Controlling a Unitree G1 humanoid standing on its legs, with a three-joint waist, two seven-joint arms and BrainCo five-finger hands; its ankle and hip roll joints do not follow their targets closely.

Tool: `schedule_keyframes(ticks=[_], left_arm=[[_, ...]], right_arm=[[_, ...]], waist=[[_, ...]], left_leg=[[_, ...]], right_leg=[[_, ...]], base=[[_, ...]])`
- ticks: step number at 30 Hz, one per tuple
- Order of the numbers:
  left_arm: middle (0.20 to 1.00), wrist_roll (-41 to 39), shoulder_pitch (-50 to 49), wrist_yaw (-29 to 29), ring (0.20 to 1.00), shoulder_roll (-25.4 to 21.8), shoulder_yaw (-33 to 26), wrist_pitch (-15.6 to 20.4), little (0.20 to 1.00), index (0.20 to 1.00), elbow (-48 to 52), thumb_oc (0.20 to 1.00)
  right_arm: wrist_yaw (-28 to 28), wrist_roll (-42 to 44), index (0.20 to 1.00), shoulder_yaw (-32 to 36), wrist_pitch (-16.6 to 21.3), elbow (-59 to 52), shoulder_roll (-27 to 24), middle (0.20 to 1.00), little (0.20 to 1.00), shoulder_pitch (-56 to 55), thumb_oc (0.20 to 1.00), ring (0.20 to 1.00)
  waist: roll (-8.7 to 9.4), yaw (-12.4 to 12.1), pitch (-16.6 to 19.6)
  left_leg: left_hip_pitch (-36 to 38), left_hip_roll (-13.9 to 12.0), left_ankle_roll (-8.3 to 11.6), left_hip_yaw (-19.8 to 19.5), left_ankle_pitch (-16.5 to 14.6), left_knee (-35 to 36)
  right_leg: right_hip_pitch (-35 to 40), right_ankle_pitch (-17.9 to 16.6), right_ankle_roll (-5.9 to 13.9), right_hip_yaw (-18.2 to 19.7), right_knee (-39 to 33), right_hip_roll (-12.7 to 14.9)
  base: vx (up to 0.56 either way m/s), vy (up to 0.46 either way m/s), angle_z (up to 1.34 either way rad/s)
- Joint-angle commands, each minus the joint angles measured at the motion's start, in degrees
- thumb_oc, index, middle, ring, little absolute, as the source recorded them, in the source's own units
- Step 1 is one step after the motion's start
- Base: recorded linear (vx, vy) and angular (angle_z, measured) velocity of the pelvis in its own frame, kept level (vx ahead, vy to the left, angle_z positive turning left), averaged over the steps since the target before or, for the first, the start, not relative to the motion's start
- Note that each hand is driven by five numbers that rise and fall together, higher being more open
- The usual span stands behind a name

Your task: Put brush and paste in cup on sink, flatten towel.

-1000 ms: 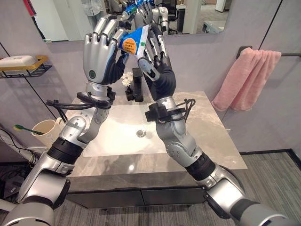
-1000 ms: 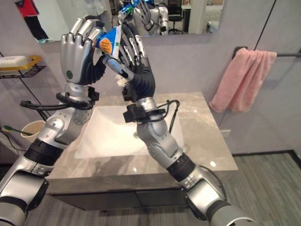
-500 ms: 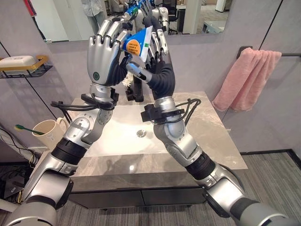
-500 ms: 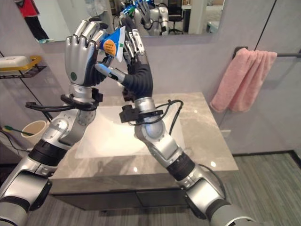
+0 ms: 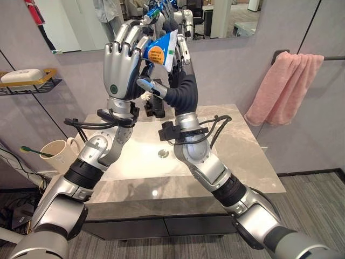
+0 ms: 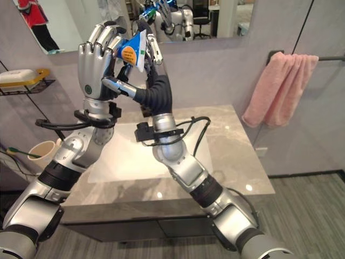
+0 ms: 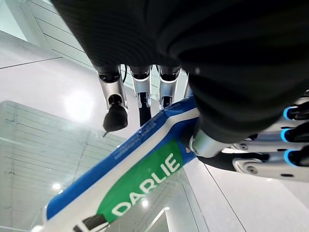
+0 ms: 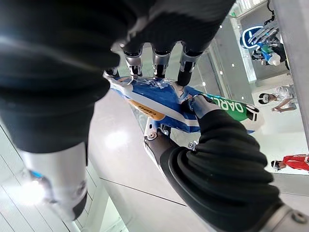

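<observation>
I hold a blue toothpaste tube (image 5: 160,52) high in front of the mirror, between both raised hands. My left hand (image 5: 123,67) has its fingers curled over the tube, and its thumb presses the tube (image 8: 154,99) in the right wrist view. My right hand (image 5: 180,86) lays straight fingers (image 8: 159,57) against the tube's far side, its thumb held apart from it. A cream cup (image 5: 56,155) stands at the left end of the counter with a green toothbrush (image 5: 33,151) in it. The pink towel (image 5: 280,89) hangs bunched on the wall bar at the right.
Below the hands lie a white sink basin (image 5: 135,162) and a grey marble counter (image 5: 242,156), with a black faucet (image 5: 157,107) at the back. A wire shelf with soap (image 5: 24,80) hangs on the left wall.
The tube has tipped more upright. My right thumb has swung away from the tube towards the left palm. The camera has shifted slightly.
</observation>
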State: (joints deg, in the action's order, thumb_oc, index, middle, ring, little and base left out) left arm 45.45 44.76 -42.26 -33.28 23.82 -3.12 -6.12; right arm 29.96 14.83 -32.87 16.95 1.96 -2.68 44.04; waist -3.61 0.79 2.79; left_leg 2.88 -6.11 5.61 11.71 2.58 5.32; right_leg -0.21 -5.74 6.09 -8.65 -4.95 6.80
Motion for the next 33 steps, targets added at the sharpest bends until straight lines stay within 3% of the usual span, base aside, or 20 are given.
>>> schedule_keyframes(ticks=[1, 24, 25, 26, 27, 28, 29, 30, 32, 33], left_arm=[[0.200, 1.1, 7.1, -2.3, 0.200, -1.9, 1.5, 0.7, 0.200, 0.200, -0.5, 0.200], [0.200, -2.5, 4.2, -1.4, 0.200, 2.6, 2.7, 5.6, 0.200, 0.200, 8.4, 0.200], [0.200, -2.7, 4.1, -1.2, 0.200, 2.7, 2.7, 5.8, 0.200, 0.200, 8.8, 0.200], [0.200, -2.8, 4.1, -1.2, 0.200, 2.7, 2.7, 5.8, 0.200, 0.200, 8.8, 0.200], [0.200, -3.1, 3.9, -0.8, 0.200, 3.1, 3.2, 6.3, 0.200, 0.200, 8.9, 0.200], [0.200, -3.1, 3.9, -0.8, 0.200, 3.2, 3.2, 6.3, 0.200, 0.200, 8.8, 0.200], [0.200, -3.3, 3.8, -0.6, 0.200, 3.2, 3.4, 6.4, 0.200, 0.200, 8.6, 0.200], [0.200, -3.4, 3.7, -0.6, 0.200, 3.4, 3.7, 6.5, 0.200, 0.200, 8.4, 0.200], [0.200, -3.8, 3.7, -0.3, 0.200, 3.6, 4.1, 6.8, 0.200, 0.200, 7.9, 0.200], [0.200, -3.8, 3.7, -0.3, 0.200, 3.6, 4.1, 6.8, 0.200, 0.200, 7.9, 0.200]], right_arm=[[0.7, -2.4, 1.000, 2.0, 1.3, -1.1, 4.7, 1.000, 1.000, 10.5, 1.000, 1.000], [3.9, -2.9, 1.000, 2.7, 1.5, -0.3, 6.4, 1.000, 1.000, 12.1, 1.000, 1.000], [3.6, -2.6, 0.928, 2.8, 1.6, -0.4, 6.5, 0.928, 0.928, 12.3, 0.928, 0.928], [3.6, -2.6, 0.928, 2.8, 1.6, -0.4, 6.5, 0.928, 0.928, 12.3, 0.928, 0.928], [3.6, -2.0, 0.802, 2.9, 2.1, -0.5, 6.7, 0.802, 0.802, 12.1, 0.802, 0.802], [3.6, -2.0, 0.796, 2.9, 2.1, -0.5, 6.7, 0.796, 0.796, 12.1, 0.796, 0.796], [3.4, -1.9, 0.561, 2.9, 2.2, -0.7, 6.7, 0.561, 0.561, 12.2, 0.561, 0.561], [3.5, -2.0, 0.526, 2.9, 2.3, -0.8, 6.7, 0.526, 0.526, 12.3, 0.526, 0.526], [3.9, -2.1, 0.200, 3.1, 2.5, -0.4, 6.8, 0.200, 0.200, 12.6, 0.200, 0.200], [3.9, -2.1, 0.200, 3.1, 2.5, -0.4, 6.8, 0.200, 0.200, 12.6, 0.200, 0.200]], waist=[[3.32, -0.5, -1.6], [3.28, -2.1, -1.7], [3.31, -2.3, -1.7], [3.31, -2.2, -1.7], [3.24, -2.3, -1.7], [3.25, -2.3, -1.7], [3.21, -2.4, -1.7], [3.20, -2.5, -1.6], [3.14, -2.7, -1.5], [3.14, -2.7, -1.5]], left_leg=[[4.1, 4.2, -3.25, -0.1, -5.3, -0.3], [4.8, 5.3, -4.02, -1.9, -5.8, -0.5], [4.9, 5.3, -4.03, -2.0, -5.8, -0.5], [4.9, 5.3, -4.03, -2.0, -5.8, -0.5], [5.0, 5.4, -4.04, -2.0, -5.8, -0.5], [5.0, 5.4, -4.03, -2.0, -5.8, -0.5], [5.0, 5.4, -4.03, -2.0, -5.8, -0.5], [5.0, 5.4, -4.02, -2.1, -5.8, -0.5], [5.1, 5.4, -3.98, -2.2, -5.8, -0.6], [5.1, 5.4, -3.98, -2.2, -5.8, -0.6]], right_leg=[[3.7, 4.1, 2.43, 2.7, 0.1, 2.7], [5.6, 4.9, 2.28, 1.4, 0.3, 3.7], [5.7, 4.9, 2.25, 1.4, 0.3, 3.6], [5.7, 4.9, 2.25, 1.4, 0.3, 3.6], [5.8, 5.0, 2.16, 1.3, 0.3, 3.6], [5.8, 5.0, 2.16, 1.3, 0.3, 3.6], [5.8, 5.0, 2.12, 1.3, 0.3, 3.6], [5.9, 5.1, 2.12, 1.3, 0.3, 3.6], [6.1, 5.1, 2.06, 1.1, 0.4, 3.6], [6.1, 5.1, 2.06, 1.1, 0.4, 3.6]], base=[[0.00, 0.000, 0.00], [0.01, -0.006, 0.05], [0.00, -0.010, 0.05], [-0.01, -0.010, 0.05], [-0.01, -0.004, 0.05], [-0.01, -0.009, 0.05], [-0.01, -0.010, 0.06], [-0.01, -0.020, 0.05], [0.00, -0.009, 0.02], [0.00, 0.000, 0.00]])
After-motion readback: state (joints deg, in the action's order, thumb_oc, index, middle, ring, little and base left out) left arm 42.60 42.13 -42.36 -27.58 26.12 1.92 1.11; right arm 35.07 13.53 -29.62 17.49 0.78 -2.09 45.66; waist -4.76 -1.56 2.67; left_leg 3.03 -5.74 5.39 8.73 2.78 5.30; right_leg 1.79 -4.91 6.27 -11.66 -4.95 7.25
